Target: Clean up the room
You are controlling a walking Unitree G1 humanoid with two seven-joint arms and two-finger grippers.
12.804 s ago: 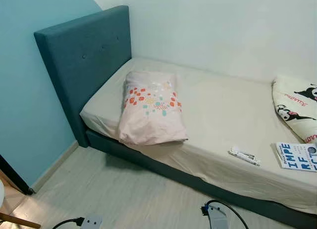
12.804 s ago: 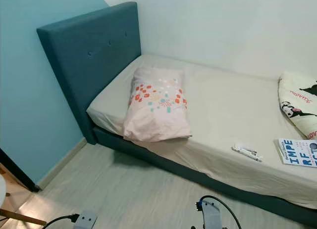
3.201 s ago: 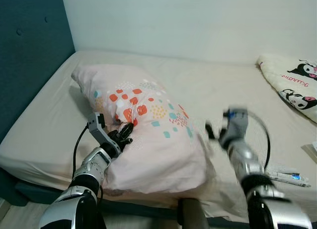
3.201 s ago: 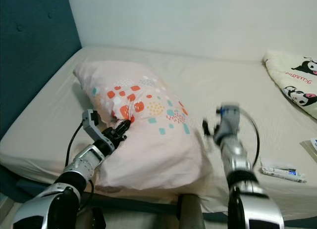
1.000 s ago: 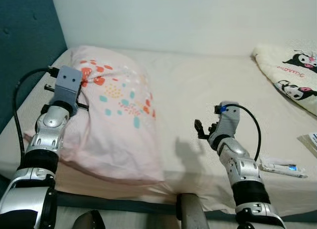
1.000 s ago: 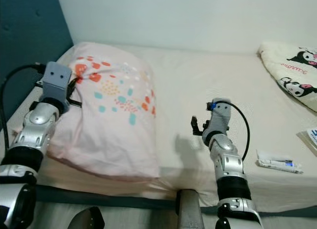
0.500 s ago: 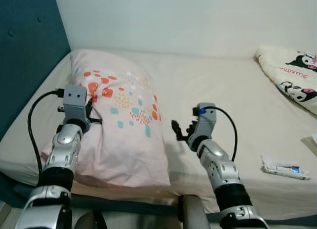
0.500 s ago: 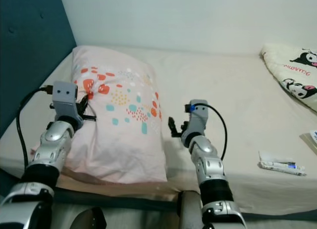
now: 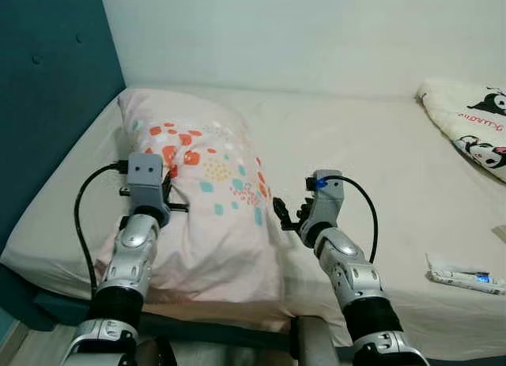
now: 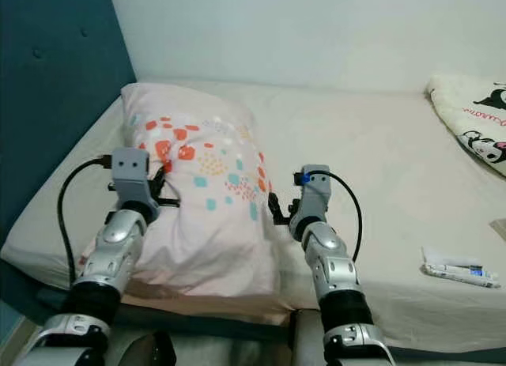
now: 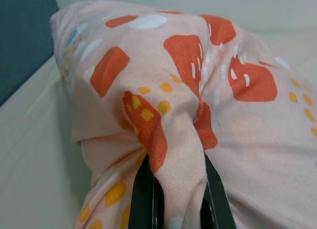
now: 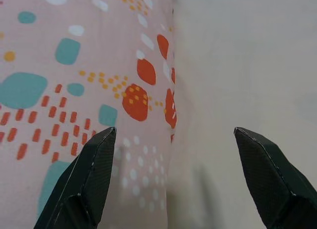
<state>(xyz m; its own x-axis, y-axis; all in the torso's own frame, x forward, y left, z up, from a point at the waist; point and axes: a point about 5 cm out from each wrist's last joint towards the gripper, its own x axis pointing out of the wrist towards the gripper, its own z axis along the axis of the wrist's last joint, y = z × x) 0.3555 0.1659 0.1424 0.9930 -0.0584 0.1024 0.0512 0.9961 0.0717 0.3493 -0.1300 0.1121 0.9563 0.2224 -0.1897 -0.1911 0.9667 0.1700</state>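
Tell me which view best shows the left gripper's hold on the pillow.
Left wrist view: the left gripper pinches a fold of the pillow between its black fingers. The eye views show that gripper at the pillow's left side, the pinch itself hidden. The right wrist view shows the pillow's other edge.

The pillow (image 9: pixel 205 200) was laid on the left part of the bed (image 9: pixel 371 152), near the headboard (image 9: pixel 47 105) at the far left. The left gripper (image 11: pixel 173 199) was placed at the pillow's left side, the right gripper (image 12: pixel 173 174) just beside its right edge. A blanket (image 9: pixel 470 129) was seen at the far right, a small tube (image 9: pixel 462 277) before it near the front edge.
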